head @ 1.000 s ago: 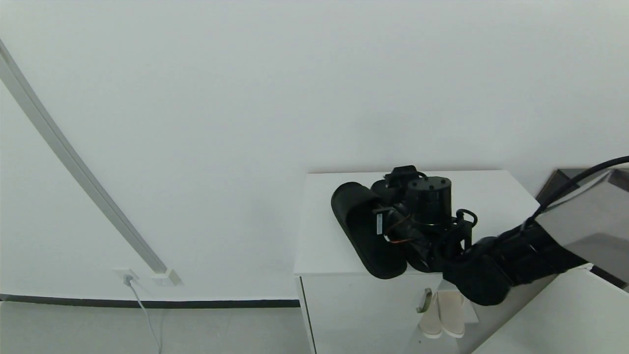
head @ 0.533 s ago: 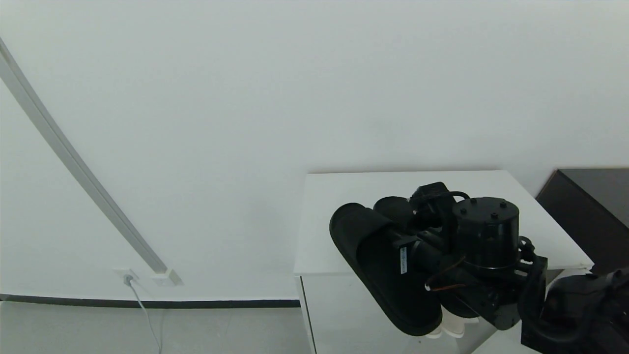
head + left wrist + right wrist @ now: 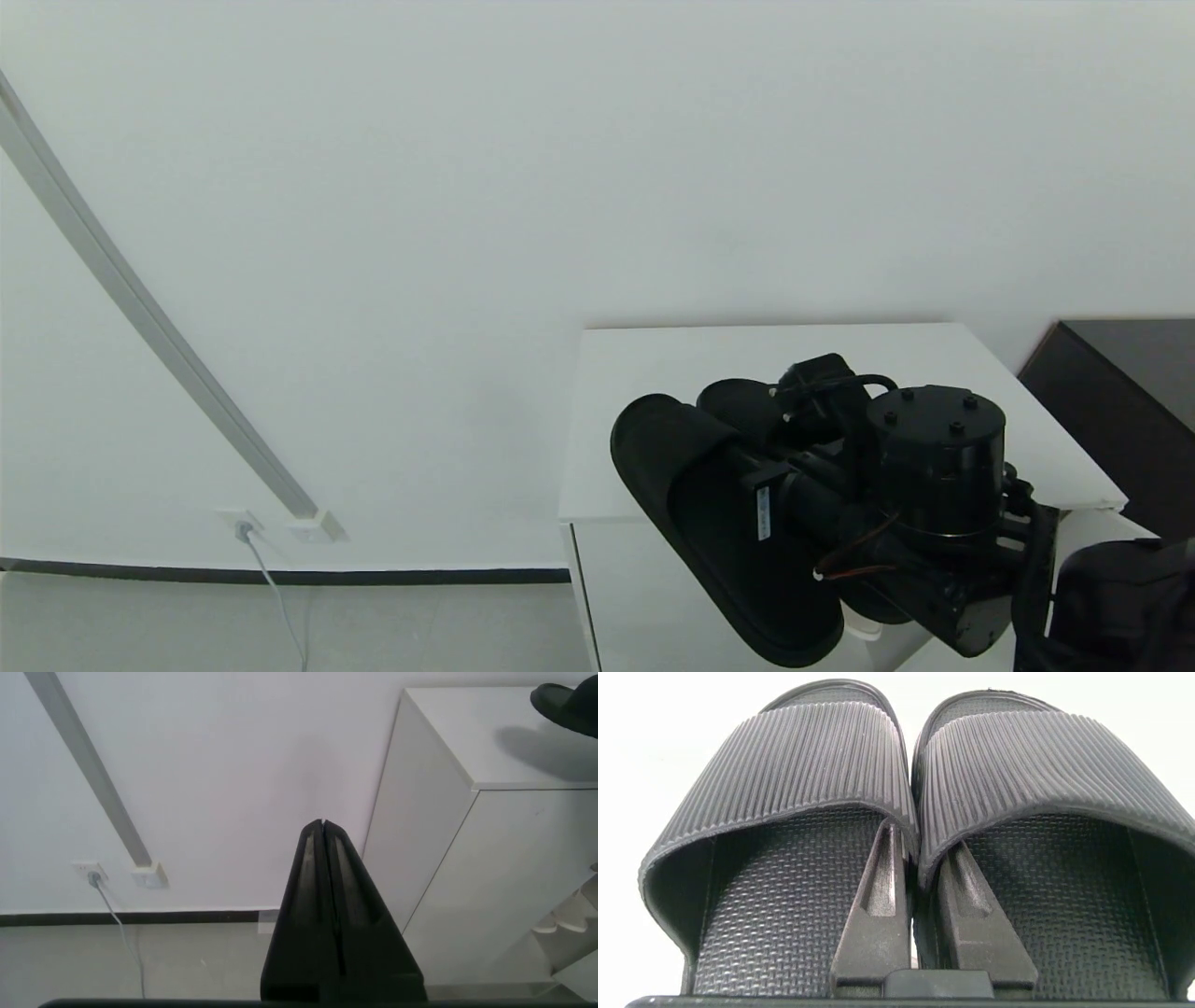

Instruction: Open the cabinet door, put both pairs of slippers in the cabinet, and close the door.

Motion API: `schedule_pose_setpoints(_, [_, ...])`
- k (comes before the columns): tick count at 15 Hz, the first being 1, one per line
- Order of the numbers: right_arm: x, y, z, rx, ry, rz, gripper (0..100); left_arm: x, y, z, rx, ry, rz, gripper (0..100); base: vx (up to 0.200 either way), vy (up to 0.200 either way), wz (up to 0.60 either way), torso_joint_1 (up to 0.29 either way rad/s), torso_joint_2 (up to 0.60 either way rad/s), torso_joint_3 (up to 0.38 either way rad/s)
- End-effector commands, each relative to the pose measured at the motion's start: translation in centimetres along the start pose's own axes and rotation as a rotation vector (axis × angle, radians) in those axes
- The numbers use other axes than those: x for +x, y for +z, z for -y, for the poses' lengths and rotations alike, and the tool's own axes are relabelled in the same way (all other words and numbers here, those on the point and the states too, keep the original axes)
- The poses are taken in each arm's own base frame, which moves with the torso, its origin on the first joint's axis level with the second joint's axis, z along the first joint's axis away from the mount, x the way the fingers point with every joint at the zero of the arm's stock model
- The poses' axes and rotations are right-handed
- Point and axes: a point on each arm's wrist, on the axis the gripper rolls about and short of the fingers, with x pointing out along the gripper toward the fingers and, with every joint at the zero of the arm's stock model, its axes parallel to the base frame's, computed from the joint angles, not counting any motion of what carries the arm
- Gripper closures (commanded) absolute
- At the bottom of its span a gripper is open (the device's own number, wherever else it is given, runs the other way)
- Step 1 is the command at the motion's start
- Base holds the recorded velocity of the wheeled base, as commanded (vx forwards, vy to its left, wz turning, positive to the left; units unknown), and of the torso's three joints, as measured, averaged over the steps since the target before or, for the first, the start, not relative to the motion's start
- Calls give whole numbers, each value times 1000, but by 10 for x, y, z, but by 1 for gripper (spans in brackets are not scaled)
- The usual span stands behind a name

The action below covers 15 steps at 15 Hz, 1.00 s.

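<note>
The pincer (image 3: pixel 920 873) grips two black slippers (image 3: pixel 808 765) lying side by side, one finger (image 3: pixel 878 905) inside each, pinching their adjoining inner walls beneath ribbed straps (image 3: pixel 1046 756).

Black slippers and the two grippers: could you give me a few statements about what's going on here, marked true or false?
1. The right gripper holds both black slippers at once. True.
2. The black slippers lie on the floor. False: they are held in the air at the white cabinet.
3. The left gripper is wide open. False: it is shut, holding nothing.
4. A cable is plugged into a socket low on the wall. True.
</note>
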Motion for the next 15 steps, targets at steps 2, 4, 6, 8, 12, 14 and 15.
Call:
schedule_pose_setpoints(2, [1, -1, -1, -1, -1, -1, 100, 0, 0, 0, 0, 1, -1, 100, 0, 0, 0, 0, 0, 0])
schedule_pose_setpoints(4, [1, -1, -1, -1, -1, -3, 100, 0, 0, 0, 0, -1, -1, 100, -100, 0, 0, 1, 1, 1])
schedule_pose_setpoints(6, [1, -2, 0, -3, -1, -6, 100, 0, 0, 0, 0, -1, -1, 100, -200, 0, 0, 17, 2, 0])
schedule_pose_setpoints(8, [0, -2, 0, -3, -1, -6, 100, 0, 0, 0, 0, -1, 0, 100, -200, 0, 0, 2, 7, -2])
schedule_pose_setpoints(12, [0, -4, 0, -5, -3, -11, 100, 0, 0, 0, 0, -1, -1, 100, -200, 0, 0, -4, -2, 1])
schedule_pose_setpoints(14, [-1, -4, 0, -5, -3, -13, 100, 0, 0, 0, -2, 1, -1, 100, 0, 0, 0, 0, 0, 0])
schedule_pose_setpoints(15, [-1, -5, 0, -7, -2, -16, 100, 0, 0, 0, -2, 1, -1, 100, 0, 0, 0, 0, 0, 0])
